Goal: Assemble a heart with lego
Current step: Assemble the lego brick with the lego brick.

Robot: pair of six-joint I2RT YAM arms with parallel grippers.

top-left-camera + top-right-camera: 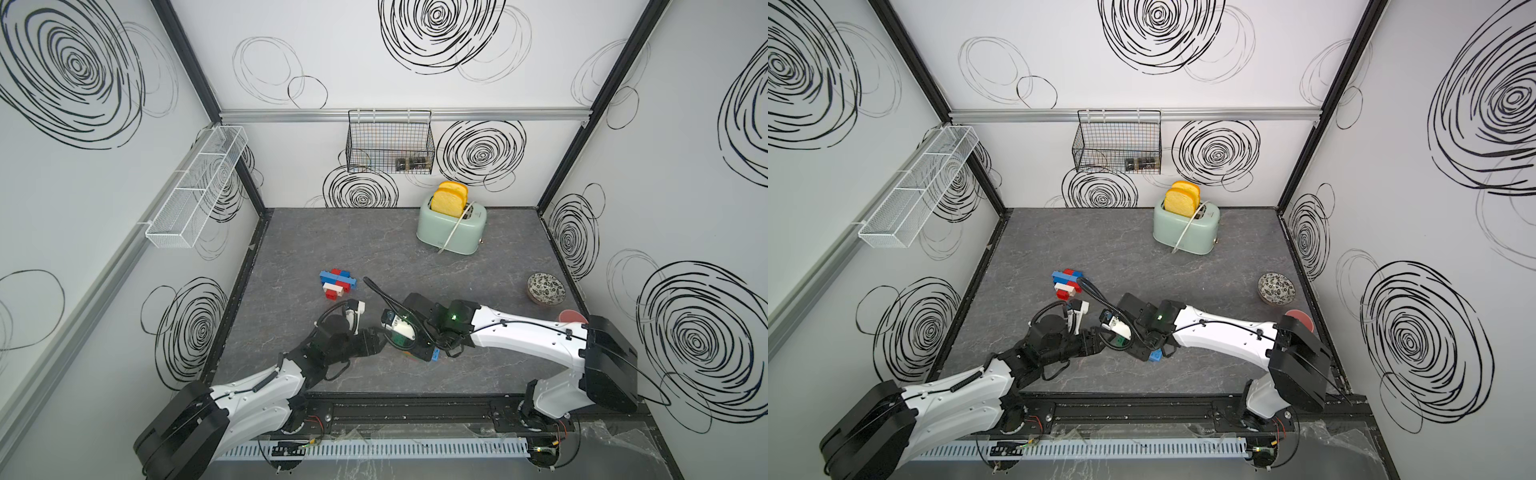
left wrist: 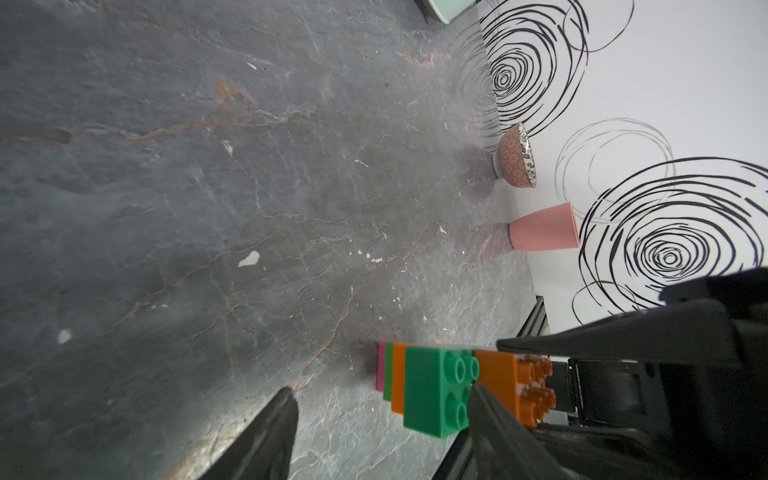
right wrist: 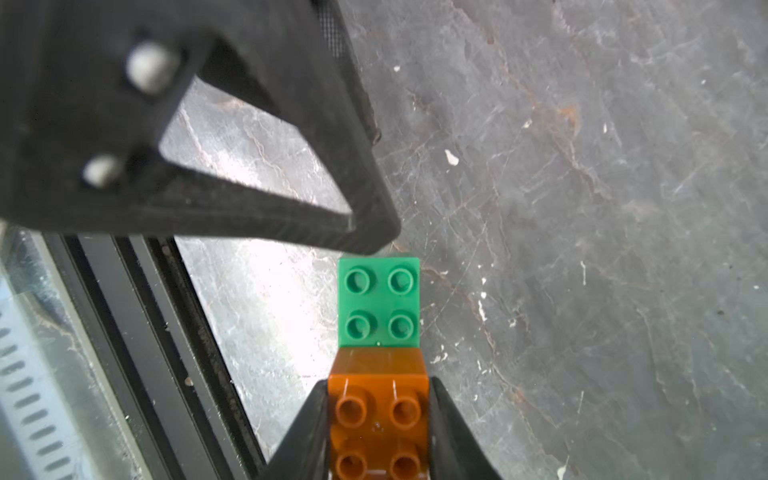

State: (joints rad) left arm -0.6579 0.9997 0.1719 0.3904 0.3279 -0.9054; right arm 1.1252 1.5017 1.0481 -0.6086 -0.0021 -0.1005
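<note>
- Near the front edge of the table [image 1: 374,249]: right hand [image 3: 378,382], pinching an orange brick [image 3: 380,415] by two opposite sides.
- Attached ahead of it, studs up: green brick [image 3: 378,303], outside the right hand's grip.
- Opposite: left hand [image 2: 382,388], spread wide, one fingertip [image 3: 372,237] touching the green brick's far edge.
- Partly hidden behind the green brick: pink, green and orange pieces [image 2: 388,374]; arrangement not discernible.
- Below the right wrist in a top view: blue brick [image 1: 435,356].
- Farther back, toward the left: cluster of blue, red and white bricks [image 1: 337,284], apart from both hands.
- By the right wall: pink cup [image 2: 544,227], then patterned bowl [image 1: 546,286].
- At the rear: green toaster [image 1: 451,232] holding two bread slices [image 1: 449,197].
</note>
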